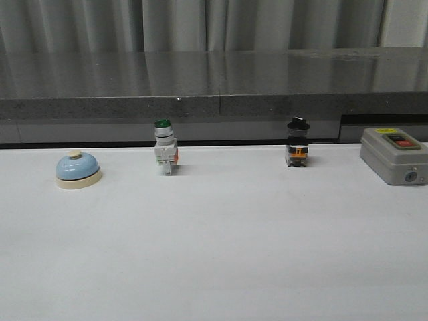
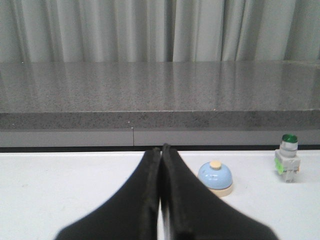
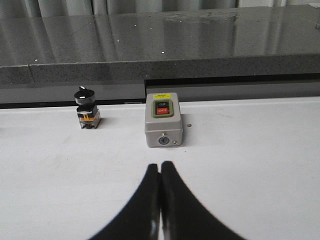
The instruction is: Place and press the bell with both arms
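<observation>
The light-blue bell (image 1: 77, 168) with a cream base and cream button stands upright on the white table at the far left of the front view. It also shows in the left wrist view (image 2: 215, 178), a little beyond my left gripper (image 2: 160, 149) and off to one side. The left gripper is shut and empty. My right gripper (image 3: 160, 165) is shut and empty, short of the grey box. Neither arm shows in the front view.
A green-capped white push-button switch (image 1: 164, 148) stands right of the bell. A black-knobbed switch (image 1: 297, 142) stands further right. A grey box with red and black buttons (image 1: 396, 155) sits at the right edge. A dark grey ledge (image 1: 214, 97) runs behind the white table (image 1: 214, 254).
</observation>
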Available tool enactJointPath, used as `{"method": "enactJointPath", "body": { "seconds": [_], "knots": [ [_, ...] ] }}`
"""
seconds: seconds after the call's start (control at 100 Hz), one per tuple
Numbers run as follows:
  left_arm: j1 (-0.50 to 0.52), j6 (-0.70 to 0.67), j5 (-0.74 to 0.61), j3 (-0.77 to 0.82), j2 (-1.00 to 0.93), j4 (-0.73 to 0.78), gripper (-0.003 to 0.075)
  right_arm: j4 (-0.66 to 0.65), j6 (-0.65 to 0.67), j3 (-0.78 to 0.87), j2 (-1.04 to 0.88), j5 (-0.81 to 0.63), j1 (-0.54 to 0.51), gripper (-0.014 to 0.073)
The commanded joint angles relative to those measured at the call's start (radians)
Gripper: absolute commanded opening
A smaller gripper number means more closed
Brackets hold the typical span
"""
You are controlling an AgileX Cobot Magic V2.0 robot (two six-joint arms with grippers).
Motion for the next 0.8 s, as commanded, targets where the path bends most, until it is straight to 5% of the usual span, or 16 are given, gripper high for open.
{"method": "enactJointPath", "body": {
  "seconds": [0.0,0.29,0.5,0.79],
  "knots": [
    [0.004,-0.010,-0.022,-0.122,0.063,-0.054,-0.0020,-0.011,-0.002,-0.014,-0.018,-0.087,-0.007,-0.0060],
    [0.004,-0.010,0.346,-0.525,0.424,-0.052,-0.0020,-0.011,-0.002,-0.014,-0.018,-0.087,-0.007,-0.0060],
    [0.004,-0.010,0.469,-0.708,0.628,-0.070,-0.0020,-0.011,-0.002,-0.014,-0.018,-0.087,-0.007,-0.0060],
    [0.004,-0.010,0.513,-0.742,0.788,-0.087,-0.0020,-0.011,-0.002,-0.014,-0.018,-0.087,-0.007,-0.0060]
  ]
}}
